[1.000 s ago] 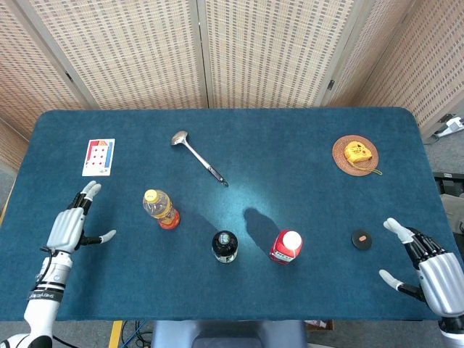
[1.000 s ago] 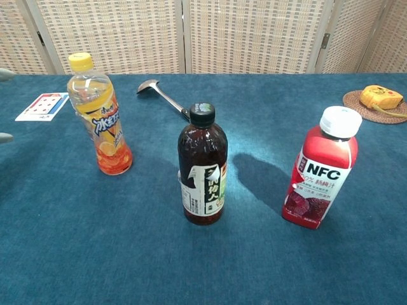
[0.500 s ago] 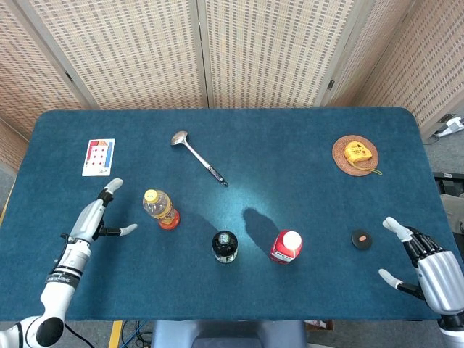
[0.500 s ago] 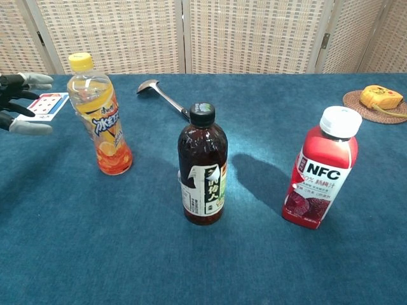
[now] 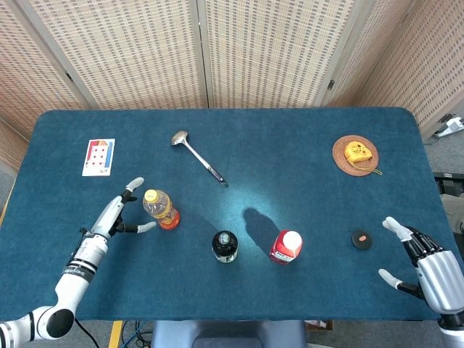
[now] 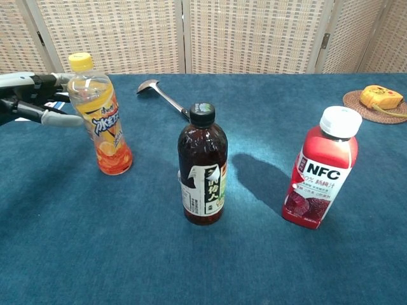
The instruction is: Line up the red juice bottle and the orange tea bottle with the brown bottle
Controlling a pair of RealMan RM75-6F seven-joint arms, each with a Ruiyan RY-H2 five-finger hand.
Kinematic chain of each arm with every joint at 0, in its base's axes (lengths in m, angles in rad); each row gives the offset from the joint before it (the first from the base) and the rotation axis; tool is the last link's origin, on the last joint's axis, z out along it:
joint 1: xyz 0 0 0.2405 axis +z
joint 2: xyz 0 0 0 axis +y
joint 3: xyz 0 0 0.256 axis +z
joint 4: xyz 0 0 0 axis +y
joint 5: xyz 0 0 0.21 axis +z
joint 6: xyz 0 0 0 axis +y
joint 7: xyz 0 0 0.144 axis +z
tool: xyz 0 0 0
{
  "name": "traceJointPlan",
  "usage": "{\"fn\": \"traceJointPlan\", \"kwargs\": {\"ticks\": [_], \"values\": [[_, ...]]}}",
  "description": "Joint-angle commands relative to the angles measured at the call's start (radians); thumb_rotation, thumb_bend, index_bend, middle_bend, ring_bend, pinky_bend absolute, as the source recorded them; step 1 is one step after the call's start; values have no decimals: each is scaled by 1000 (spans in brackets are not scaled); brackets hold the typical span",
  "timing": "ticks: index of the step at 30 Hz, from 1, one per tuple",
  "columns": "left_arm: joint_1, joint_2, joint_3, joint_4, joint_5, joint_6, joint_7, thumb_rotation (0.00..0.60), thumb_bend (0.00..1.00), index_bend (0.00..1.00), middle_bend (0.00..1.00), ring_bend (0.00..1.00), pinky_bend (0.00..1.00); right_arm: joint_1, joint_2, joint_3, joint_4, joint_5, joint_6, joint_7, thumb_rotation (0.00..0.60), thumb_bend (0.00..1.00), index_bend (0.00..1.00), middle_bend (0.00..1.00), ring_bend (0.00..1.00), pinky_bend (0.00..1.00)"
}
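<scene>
Since the earlier frames the left robot hand [image 5: 119, 215] has travelled rightward across the blue surface [image 5: 290, 167] and now sits just beside the orange tea bottle [image 5: 160, 208], its fingers spread wide on either side of the bottle's left flank, holding nothing. From the chest view the same left robot hand [image 6: 28, 101] reaches in from the left edge, one finger behind the bottle's neck and the thumb near its label; whether they touch the orange tea bottle [image 6: 102, 124] cannot be told. Nothing else has shifted.

At far left a playing card [image 5: 98, 157] lies flat on the surface, well apart from the bottles. The orange tea bottle stands upright, set further back than the other two. A metal ladle [image 5: 197, 157] lies behind it, toward the middle. The brown bottle [image 5: 225, 246] stands upright near the front, seen from the chest view as the brown bottle [image 6: 202, 166] with a black cap. The red juice bottle [image 5: 286, 247] stands upright to its right, roughly level with it, and the chest view shows the red juice bottle [image 6: 323, 168] with its white cap. Further right a small dark disc [image 5: 361, 239] lies on the surface, and a yellow tape measure [image 5: 358, 152] rests on a woven coaster [image 5: 340, 154] toward the back. At the far right edge the right robot hand [image 5: 428, 268] hovers with fingers apart, empty.
</scene>
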Motion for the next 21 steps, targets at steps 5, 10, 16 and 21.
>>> {"fn": "traceJointPlan", "kwargs": {"ticks": [5,10,16,21], "values": [[-19,-31,-2,20,14,-6,-48,600,69,26,0,0,133,-3,4,4,1,0,1,12,600,0,102,246,225,401],[-29,-48,-3,21,8,-16,-78,600,69,92,4,0,133,-4,6,5,1,-1,-1,14,600,0,102,246,225,401],[-48,-77,-2,44,-1,-21,-79,600,69,168,49,12,133,-8,8,7,0,-5,2,17,600,0,102,247,225,401],[-58,-110,-5,63,-15,7,-58,600,69,294,158,56,133,-10,12,9,0,-5,6,25,600,0,101,255,225,401]]}}
